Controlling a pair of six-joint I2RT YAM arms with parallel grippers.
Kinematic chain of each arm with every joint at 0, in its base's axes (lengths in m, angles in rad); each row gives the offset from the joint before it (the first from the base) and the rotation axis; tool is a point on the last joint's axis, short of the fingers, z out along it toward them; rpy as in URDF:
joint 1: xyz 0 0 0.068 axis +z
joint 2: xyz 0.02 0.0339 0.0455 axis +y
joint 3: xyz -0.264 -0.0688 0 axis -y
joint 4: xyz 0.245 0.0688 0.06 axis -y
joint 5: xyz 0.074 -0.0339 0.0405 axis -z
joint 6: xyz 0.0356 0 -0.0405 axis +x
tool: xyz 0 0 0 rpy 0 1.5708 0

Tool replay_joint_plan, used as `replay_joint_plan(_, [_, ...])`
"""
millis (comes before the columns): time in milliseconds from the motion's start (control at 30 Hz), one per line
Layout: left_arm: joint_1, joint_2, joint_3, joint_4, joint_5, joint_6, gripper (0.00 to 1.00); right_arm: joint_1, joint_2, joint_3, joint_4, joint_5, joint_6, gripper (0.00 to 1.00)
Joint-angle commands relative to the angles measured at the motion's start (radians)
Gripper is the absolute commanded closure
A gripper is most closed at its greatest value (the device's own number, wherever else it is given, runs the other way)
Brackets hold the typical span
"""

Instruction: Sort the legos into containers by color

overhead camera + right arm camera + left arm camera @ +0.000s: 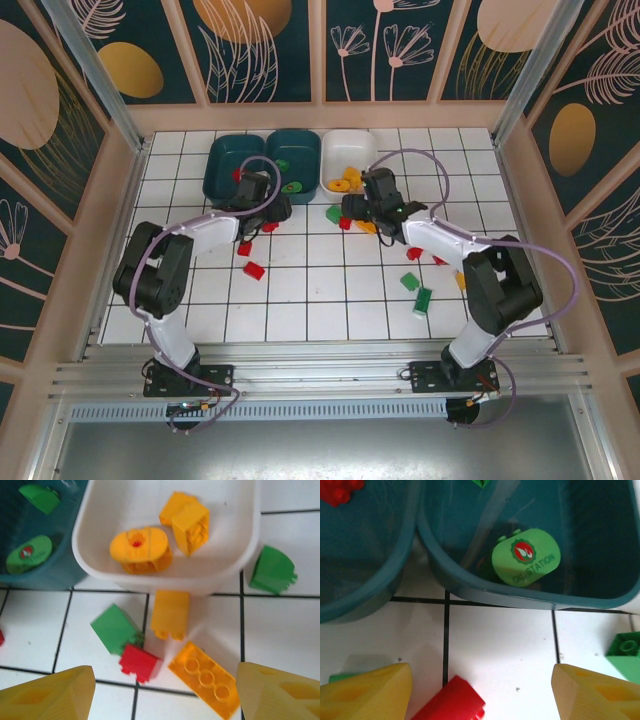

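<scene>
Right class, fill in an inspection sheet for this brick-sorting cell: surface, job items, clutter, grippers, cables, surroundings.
Surface: white tiled table, with loose bricks in red, green and orange lying unsorted on it.
Job's things: left teal tub holds red pieces; middle teal tub holds green pieces; white tub holds yellow pieces.
Clutter: nothing seen.
Grippers: left gripper open over a red brick; right gripper open above an orange plate.
Cables: purple cables loop from both arms.
Surroundings: floral wall panels; metal rail at the near edge.

Both arms (pixel 165 275) are white with black joints, trailing lilac cables (pixel 412 152). The fingers (pixel 50 695) are blunt yellow wedges.
</scene>
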Motion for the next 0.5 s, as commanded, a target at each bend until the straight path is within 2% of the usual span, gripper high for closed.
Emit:
replay_joint_plan(0, [-0.027, 0.042, 0.042, -0.077, 0.005, 0.098, 0.29, -0.006, -0.083, -0.057, 0.051, 0.013, 0.015, 0.25])
replay_joint_plan(200, [-0.059, 0.031, -0.015, -0.076, 0.038, 0.081, 0.30, -0.022, -0.177, -0.135, 0.047, 0.013, 0.020, 0.25])
replay_joint_plan(367, [-0.097, 0.031, -0.022, -0.123, -0.016, 0.074, 0.30, -0.025, -0.214, -0.158, 0.046, 0.016, 0.028, 0.25])
replay_joint_plan(467, [-0.099, 0.031, -0.026, -0.137, 0.010, 0.050, 0.32, -0.025, -0.221, -0.164, 0.046, 0.015, 0.033, 0.25])
